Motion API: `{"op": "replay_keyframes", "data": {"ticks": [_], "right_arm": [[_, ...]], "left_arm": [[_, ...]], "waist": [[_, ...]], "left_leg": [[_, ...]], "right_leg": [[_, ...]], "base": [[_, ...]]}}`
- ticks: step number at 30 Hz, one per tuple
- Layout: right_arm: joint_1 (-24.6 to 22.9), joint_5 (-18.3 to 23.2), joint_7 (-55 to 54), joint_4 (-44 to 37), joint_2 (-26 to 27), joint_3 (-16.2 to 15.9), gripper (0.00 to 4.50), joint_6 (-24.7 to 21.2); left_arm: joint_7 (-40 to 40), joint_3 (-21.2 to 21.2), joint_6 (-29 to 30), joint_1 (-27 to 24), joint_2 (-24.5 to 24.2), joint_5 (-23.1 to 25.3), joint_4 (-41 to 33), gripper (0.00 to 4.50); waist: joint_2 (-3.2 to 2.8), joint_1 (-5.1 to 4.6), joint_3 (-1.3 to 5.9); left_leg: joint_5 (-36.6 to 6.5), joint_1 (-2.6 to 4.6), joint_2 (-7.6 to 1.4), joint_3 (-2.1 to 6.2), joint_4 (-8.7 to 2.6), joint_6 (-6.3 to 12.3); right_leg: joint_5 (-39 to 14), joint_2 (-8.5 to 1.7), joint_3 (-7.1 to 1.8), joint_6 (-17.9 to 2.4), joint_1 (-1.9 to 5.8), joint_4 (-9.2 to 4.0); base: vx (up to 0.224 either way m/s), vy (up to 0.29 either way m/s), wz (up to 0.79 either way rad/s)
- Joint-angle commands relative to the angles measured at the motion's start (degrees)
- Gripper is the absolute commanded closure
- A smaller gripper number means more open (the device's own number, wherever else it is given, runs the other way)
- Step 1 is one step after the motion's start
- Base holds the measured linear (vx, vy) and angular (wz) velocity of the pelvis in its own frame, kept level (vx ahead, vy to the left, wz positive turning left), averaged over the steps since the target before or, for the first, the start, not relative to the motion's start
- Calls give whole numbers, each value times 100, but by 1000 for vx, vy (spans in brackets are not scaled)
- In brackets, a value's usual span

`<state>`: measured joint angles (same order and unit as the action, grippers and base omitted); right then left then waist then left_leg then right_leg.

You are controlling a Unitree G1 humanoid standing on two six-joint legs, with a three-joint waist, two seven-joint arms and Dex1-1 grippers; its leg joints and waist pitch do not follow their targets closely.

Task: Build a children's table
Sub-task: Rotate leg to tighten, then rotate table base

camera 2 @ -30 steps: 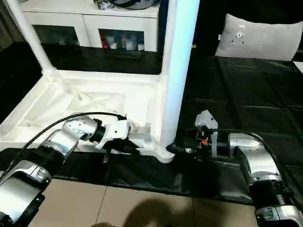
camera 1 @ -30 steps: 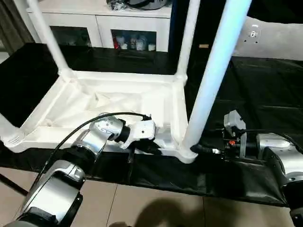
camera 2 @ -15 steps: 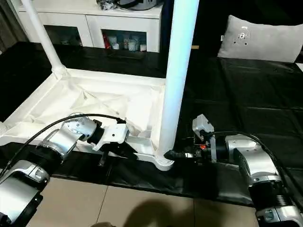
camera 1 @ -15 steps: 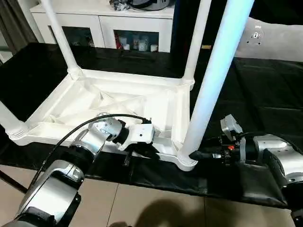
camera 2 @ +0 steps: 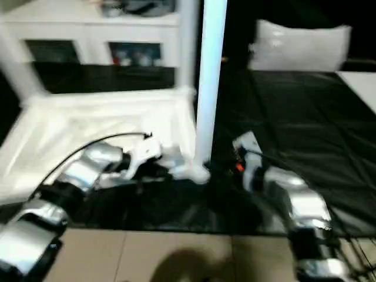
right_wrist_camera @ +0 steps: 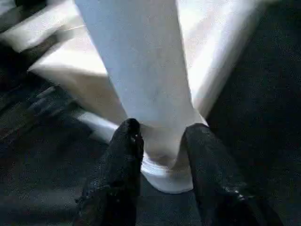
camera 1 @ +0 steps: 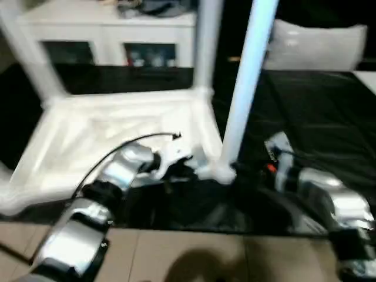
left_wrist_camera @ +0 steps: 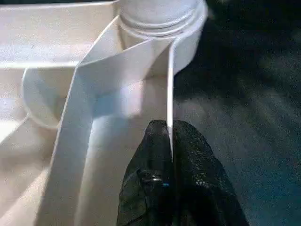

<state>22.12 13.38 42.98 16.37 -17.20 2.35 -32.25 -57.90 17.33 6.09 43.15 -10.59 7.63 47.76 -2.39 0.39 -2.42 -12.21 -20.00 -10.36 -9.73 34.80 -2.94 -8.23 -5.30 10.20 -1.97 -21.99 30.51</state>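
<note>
Children's table, small, white, plastic, lies upside down on the black-covered worktop, round tapered legs up. Near-corner leg stands between the right end effector fingers at its base; left end effector pinches the thin side rim.

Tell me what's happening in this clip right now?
A two-armed robot is assembling a small white plastic table that lies upside down on a black cloth-covered surface. The left gripper is shut on the thin rim wall of the tabletop, close to a corner socket. The right gripper has its black fingers on either side of the base of the long round white leg standing in that socket. Other legs already stand upright.
</note>
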Motion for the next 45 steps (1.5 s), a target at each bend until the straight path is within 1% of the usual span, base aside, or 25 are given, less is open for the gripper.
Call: {"op": "replay_keyframes", "data": {"ticks": [1,2,4,5,7,9,12,16,19,21,23,24,25,26,28,29,30,32,33,36,40,42,43,44,45], "right_arm": [[327,-306,-1032,168,413,-204,325,-189],[393,-373,-1333,258,517,-151,325,-169],[462,-373,-1616,374,642,-71,325,-45],[487,-330,-1734,458,764,40,325,242],[471,-306,-1703,421,776,82,300,219],[379,-293,-1558,217,719,109,280,173],[272,-348,-1510,29,611,73,250,108],[91,-270,-1405,-160,394,134,212,187],[-218,-342,-1250,-472,80,139,191,221],[-480,-264,-1033,-806,-114,106,168,19],[-744,-241,-894,-1151,-278,47,154,-69],[-744,-241,-894,-1151,-278,47,134,-69],[-857,-210,-847,-1308,-333,48,134,-124],[-965,-160,-798,-1471,-376,74,118,-153],[-1088,-77,-738,-1668,-409,118,113,-173],[-1155,-69,-740,-1758,-444,129,91,-103],[-1205,-39,-781,-1826,-460,175,84,-116],[-1279,15,-746,-1939,-514,224,70,-76],[-1312,38,-726,-2019,-548,220,60,-110],[-1337,113,-616,-2221,-620,177,33,-217],[-1298,468,-189,-2498,-701,99,2,-450],[-1265,597,-98,-2577,-707,73,0,-497],[-1220,539,-163,-2553,-705,36,0,-416],[-1147,436,-250,-2485,-688,-9,0,-302],[-1089,365,-303,-2427,-671,-41,0,-221]], "left_arm": [[503,57,276,176,642,-153,-37,450],[687,6,342,212,728,-145,-3,450],[911,-38,375,254,829,-120,36,450],[1064,-48,355,285,930,-80,69,450],[1086,-44,322,287,942,-61,64,450],[1065,-11,176,293,918,8,54,450],[1057,23,97,296,831,92,54,450],[845,139,-310,295,627,176,117,450],[425,327,-1091,306,319,302,261,450],[346,342,-1481,388,158,367,454,450],[533,313,-1755,528,47,469,710,450],[533,313,-1755,528,47,469,710,450],[616,297,-1850,569,-2,503,798,450],[720,245,-1891,594,-34,497,864,450],[806,145,-1896,586,-51,429,875,450],[729,97,-1910,565,-58,333,847,450],[572,37,-1863,519,-57,198,766,422],[109,-82,-1483,363,-52,-113,528,395],[-13,-133,-1347,296,-64,-205,462,391],[21,-177,-1137,104,-174,-248,181,359],[102,-290,-574,-254,-416,-324,-660,325],[133,-359,-334,-402,-533,-331,-1047,307],[121,-384,-158,-508,-633,-316,-1320,302],[80,-409,5,-628,-758,-311,-1617,302],[43,-428,110,-714,-847,-312,-1825,299]], "waist": [[-39,-86,311],[-13,-171,318],[9,-231,323],[46,-240,335],[52,-218,348],[54,-141,375],[71,-79,389],[72,51,407],[38,125,416],[39,205,452],[-7,254,419],[10,269,415],[-11,278,406],[-9,283,397],[-34,287,398],[-7,280,393],[-42,287,398],[-34,300,405],[-66,305,412],[-59,299,419],[-86,291,410],[-104,261,392],[-77,258,377],[-119,250,353],[-119,243,357]], "left_leg": [[-1854,48,-327,223,-431,136],[-2057,55,-333,239,-444,133],[-1977,34,-265,209,-413,201],[-1810,21,-228,181,-393,259],[-1607,10,-215,164,-386,337],[-1160,-20,-252,148,-408,531],[-877,-44,-272,138,-405,630],[-579,-64,-272,120,-387,720],[-429,-61,-287,125,-382,786],[-240,-68,-306,136,-366,850],[-400,-33,-326,124,-380,800],[-473,-18,-326,116,-383,761],[-601,-44,-312,124,-403,669],[-759,-13,-311,109,-404,600],[-832,-27,-294,117,-411,546],[-822,-39,-294,117,-414,535],[-802,-37,-288,121,-412,530],[-705,-40,-307,117,-409,550],[-680,-39,-309,119,-403,560],[-596,-51,-312,114,-394,645],[-584,-77,-324,129,-401,700],[-740,-43,-330,114,-409,650],[-824,-40,-323,113,-419,605],[-893,-31,-316,118,-434,549],[-954,-10,-330,125,-440,480]], "right_leg": [[-3067,-414,-159,-62,291,-566],[-2944,-426,-155,-75,314,-567],[-2947,-472,-190,-140,308,-583],[-2961,-489,-206,-173,299,-588],[-2883,-498,-238,-218,301,-571],[-2354,-484,-321,-441,322,-466],[-2003,-475,-366,-590,328,-383],[-1776,-485,-408,-655,339,-317],[-1563,-473,-422,-631,327,-290],[-1146,-467,-442,-683,333,-206],[-1238,-457,-434,-709,299,-237],[-1327,-454,-433,-680,298,-252],[-1494,-471,-428,-659,323,-255],[-1644,-457,-431,-584,305,-304],[-1750,-461,-423,-548,321,-308],[-1749,-460,-429,-547,322,-307],[-1736,-461,-428,-560,320,-303],[-1564,-485,-447,-667,323,-280],[-1483,-480,-451,-708,314,-263],[-1183,-467,-456,-861,319,-212],[-1317,-476,-453,-831,342,-210],[-1549,-461,-446,-782,312,-251],[-1730,-456,-443,-727,307,-269],[-1927,-442,-434,-662,284,-297],[-2008,-454,-435,-631,279,-291]], "base": [[0,0,0],[0,0,0],[0,0,0],[0,0,0],[0,0,0],[0,0,0],[0,0,0],[0,0,0],[0,0,0],[0,0,0],[0,0,0],[0,0,0],[0,0,0],[0,0,0],[0,0,0],[0,0,0],[0,0,0],[0,0,0],[0,0,0],[0,0,0],[0,0,0],[0,0,0],[0,0,0],[0,0,0],[0,0,0]]}}
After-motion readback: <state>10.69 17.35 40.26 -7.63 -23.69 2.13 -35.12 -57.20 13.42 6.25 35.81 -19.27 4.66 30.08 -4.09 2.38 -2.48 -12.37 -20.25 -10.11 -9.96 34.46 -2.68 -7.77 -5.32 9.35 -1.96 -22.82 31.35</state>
